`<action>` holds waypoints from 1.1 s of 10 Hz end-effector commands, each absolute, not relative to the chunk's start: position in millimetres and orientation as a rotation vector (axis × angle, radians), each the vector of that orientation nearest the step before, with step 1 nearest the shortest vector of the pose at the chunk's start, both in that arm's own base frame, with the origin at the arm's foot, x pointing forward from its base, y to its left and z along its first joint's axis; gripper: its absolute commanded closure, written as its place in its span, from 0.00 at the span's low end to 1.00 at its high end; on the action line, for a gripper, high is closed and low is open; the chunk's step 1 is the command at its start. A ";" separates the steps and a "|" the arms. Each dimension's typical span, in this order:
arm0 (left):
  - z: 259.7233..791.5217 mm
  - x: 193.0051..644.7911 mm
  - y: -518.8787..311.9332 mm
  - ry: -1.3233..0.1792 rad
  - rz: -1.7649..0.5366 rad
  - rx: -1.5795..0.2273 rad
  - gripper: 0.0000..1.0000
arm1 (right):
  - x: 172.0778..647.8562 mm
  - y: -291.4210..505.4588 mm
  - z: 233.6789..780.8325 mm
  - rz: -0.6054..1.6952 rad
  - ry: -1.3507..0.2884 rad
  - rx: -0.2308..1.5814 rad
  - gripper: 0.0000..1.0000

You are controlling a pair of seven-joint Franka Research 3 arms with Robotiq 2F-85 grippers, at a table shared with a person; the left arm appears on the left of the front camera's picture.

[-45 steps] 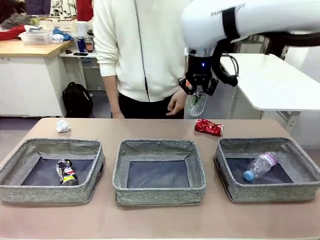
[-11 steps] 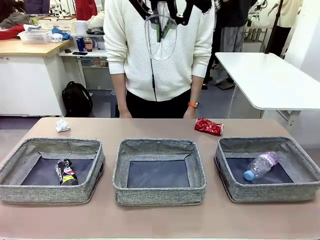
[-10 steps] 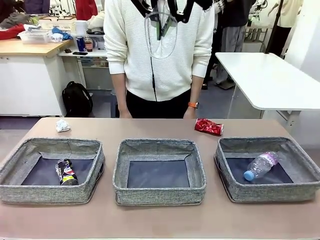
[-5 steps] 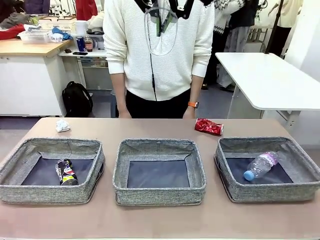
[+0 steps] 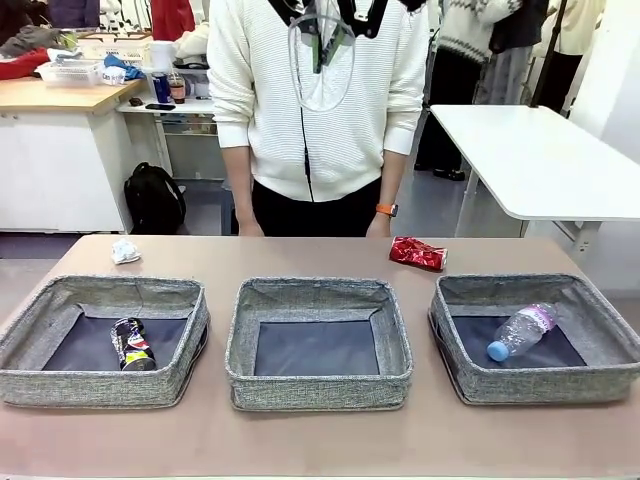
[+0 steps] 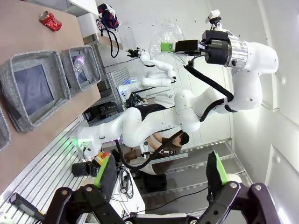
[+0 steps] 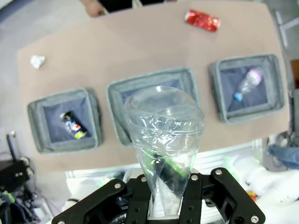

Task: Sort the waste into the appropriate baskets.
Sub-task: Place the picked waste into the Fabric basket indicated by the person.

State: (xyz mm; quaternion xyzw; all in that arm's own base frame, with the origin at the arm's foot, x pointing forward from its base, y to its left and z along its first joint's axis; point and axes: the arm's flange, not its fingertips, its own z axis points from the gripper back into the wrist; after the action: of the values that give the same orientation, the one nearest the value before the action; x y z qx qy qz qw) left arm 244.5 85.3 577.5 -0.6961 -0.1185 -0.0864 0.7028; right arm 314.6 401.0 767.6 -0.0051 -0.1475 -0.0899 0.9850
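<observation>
Bottle [image 7: 163, 126] raised high, vertical, base downward

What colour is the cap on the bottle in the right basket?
Light blue; the cap shows best in the front view.

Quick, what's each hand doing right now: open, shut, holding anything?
Left hand: open, holding nothing.
Right hand: shut on a clear plastic bottle.
</observation>
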 end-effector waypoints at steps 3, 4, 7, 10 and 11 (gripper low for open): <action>579.5 243.5 84.3 -0.281 -0.211 -1.570 0.00 | 314.5 401.6 769.8 -0.180 -0.312 -0.016 0.96; 579.5 243.5 84.3 -0.281 -0.211 -1.570 0.00 | 314.5 401.6 769.8 -0.180 -0.312 -0.016 0.96; 579.5 243.5 84.3 -0.281 -0.211 -1.570 0.00 | 314.5 401.6 769.8 -0.180 -0.312 -0.016 0.96; 579.5 243.5 84.3 -0.281 -0.211 -1.570 0.00 | 314.5 401.6 769.8 -0.180 -0.312 -0.016 0.96; 579.5 243.5 84.3 -0.281 -0.211 -1.570 0.00 | 314.5 401.6 769.8 -0.180 -0.312 -0.016 0.96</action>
State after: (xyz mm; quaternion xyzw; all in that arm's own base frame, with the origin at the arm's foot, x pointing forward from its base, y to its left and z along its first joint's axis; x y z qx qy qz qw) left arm 244.5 85.3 577.5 -0.6961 -0.1185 -0.0864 0.7028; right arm 314.6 401.0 767.6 -0.0051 -0.1475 -0.0899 0.9850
